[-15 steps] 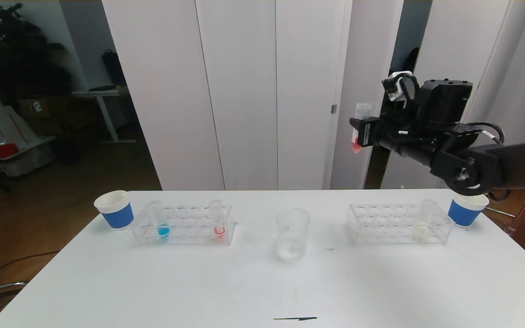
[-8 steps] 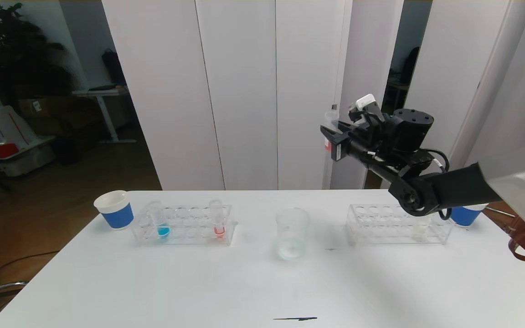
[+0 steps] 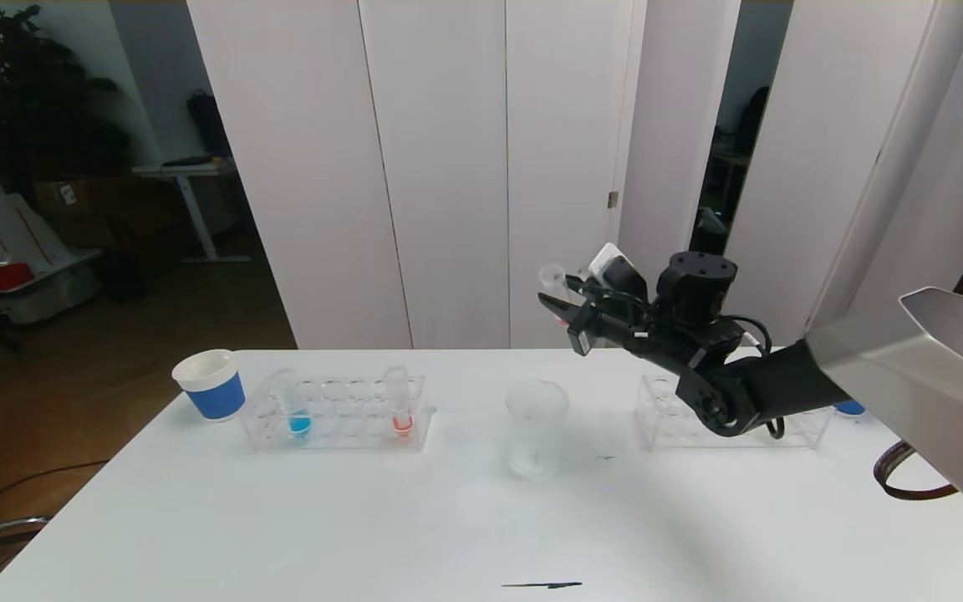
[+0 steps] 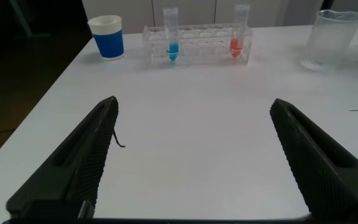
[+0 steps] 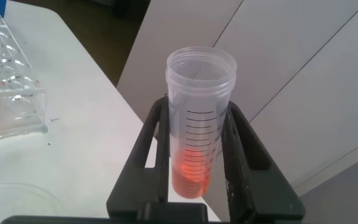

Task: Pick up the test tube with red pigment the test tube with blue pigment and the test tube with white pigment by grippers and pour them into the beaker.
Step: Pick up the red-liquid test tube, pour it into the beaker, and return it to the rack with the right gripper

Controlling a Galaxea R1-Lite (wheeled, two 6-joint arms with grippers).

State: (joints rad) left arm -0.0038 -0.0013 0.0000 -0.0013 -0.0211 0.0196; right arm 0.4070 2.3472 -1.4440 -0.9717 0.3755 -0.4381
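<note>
- Right wrist view: red tube (image 5: 199,149) clamped between the right gripper (image 5: 194,158) fingers, a little red liquid at its bottom.
- Head view: that gripper (image 3: 563,311) holds the tube above the desk's (image 3: 481,518) back edge, just right of the beaker (image 3: 537,428).
- Beaker stands mid-desk, between two racks.
- Blue tube (image 3: 287,403) sits in the left rack (image 3: 335,413), another red tube (image 3: 398,401) beside it.
- Left gripper (image 4: 197,155) hangs wide apart over the desk's near left part, empty.

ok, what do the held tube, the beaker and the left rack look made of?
Held tube: clear, slightly frosted, printed graduations; likely plastic. Beaker: clear, thin-walled, flared rim; glass or plastic, can't tell. Left rack: clear, flat sharp-edged panels; looks acrylic.
</note>
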